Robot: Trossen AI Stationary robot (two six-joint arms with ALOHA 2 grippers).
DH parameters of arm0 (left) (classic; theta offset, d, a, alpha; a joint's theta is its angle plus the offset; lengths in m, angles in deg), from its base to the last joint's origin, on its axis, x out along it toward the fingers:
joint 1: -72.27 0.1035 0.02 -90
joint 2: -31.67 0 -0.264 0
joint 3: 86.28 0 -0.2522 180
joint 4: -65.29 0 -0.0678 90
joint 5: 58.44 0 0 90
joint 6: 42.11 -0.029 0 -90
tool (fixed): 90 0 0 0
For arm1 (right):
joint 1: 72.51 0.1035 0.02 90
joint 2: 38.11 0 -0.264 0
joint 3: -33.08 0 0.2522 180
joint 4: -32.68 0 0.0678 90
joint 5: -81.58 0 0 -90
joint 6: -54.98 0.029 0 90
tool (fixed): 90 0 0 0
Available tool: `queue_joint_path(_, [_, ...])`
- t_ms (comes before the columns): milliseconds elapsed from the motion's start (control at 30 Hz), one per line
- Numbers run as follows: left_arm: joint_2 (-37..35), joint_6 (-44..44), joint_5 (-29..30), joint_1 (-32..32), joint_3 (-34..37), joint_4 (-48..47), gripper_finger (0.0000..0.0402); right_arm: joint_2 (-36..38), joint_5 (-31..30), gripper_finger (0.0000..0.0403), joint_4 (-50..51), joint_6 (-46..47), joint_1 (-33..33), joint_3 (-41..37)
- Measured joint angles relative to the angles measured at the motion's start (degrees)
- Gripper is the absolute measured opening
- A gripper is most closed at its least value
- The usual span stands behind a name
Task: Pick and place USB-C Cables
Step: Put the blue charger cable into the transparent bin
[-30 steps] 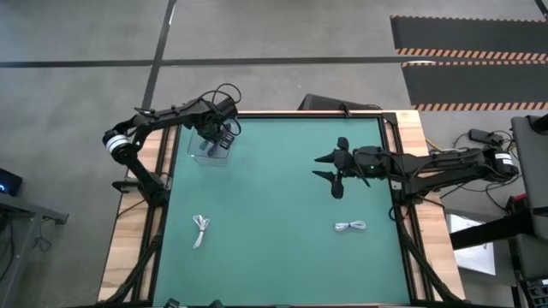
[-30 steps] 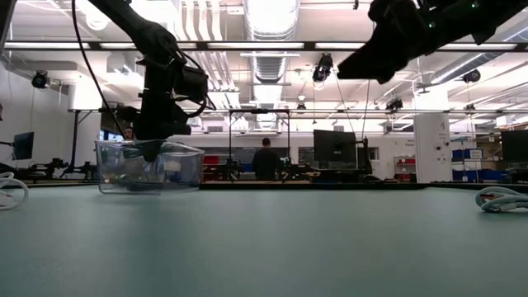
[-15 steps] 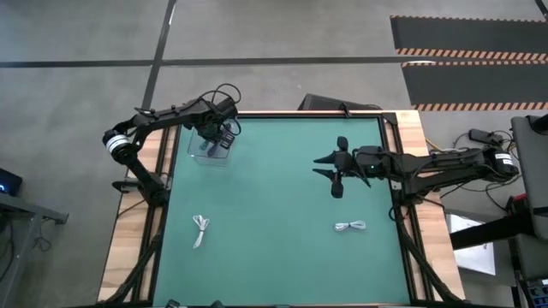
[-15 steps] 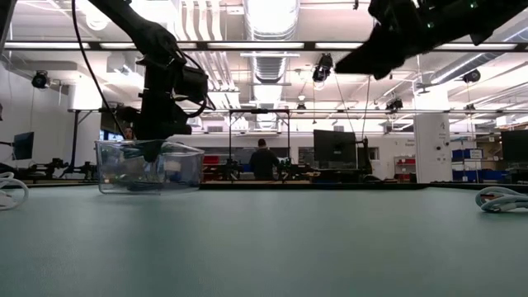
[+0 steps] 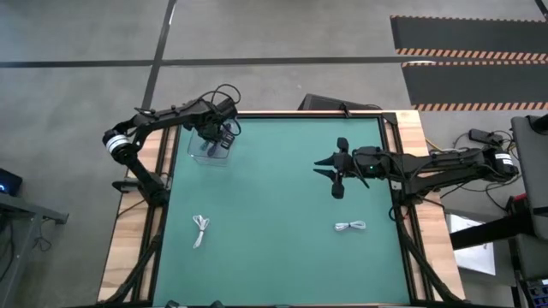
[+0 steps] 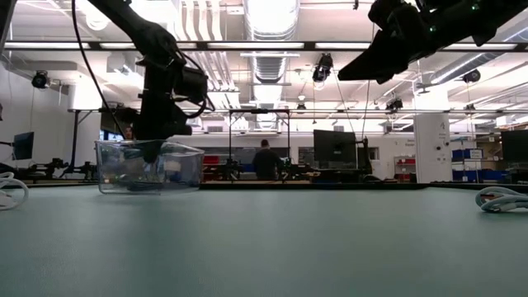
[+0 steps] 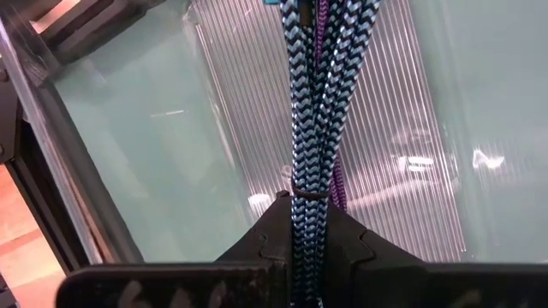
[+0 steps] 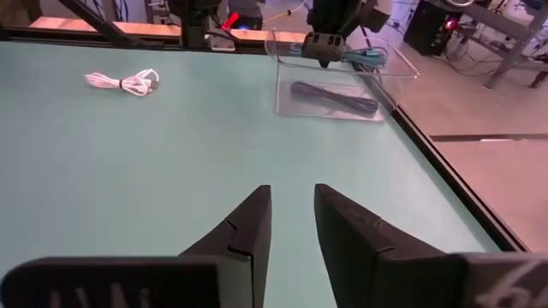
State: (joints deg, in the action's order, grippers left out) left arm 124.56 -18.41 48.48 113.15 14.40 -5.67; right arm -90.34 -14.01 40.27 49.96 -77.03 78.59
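The green table is spanned by both arms. A clear bin is set at its far left corner, with the dark cable lying inside. Over the bin, the teal cable is clamped in the left fingers. The right fingers, parted and empty, are held above mid-table. Two white cables are left on the near part of the table.
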Motion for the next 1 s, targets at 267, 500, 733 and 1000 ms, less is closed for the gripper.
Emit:
queue_joint_path(267, [0.00,0.01,-0.40,0.00,3.21,4.11,0.0012,-0.02,0.00,0.0073,0.00,-0.09,0.01,0.01])
queue_joint_path(500, [-0.04,-0.01,-0.93,0.01,3.95,6.39,0.0012,-0.02,0.00,0.0073,0.10,-0.11,0.00,-0.02])
queue_joint_path(733, [-0.04,-0.02,-0.38,0.02,3.67,6.42,0.0013,-0.11,-0.02,0.0073,0.35,-0.15,0.01,-0.31])
queue_joint_path(1000, [-0.02,-0.05,-0.34,0.02,3.71,6.88,0.0023,-0.17,0.00,0.0073,0.43,-0.13,0.00,-0.33])
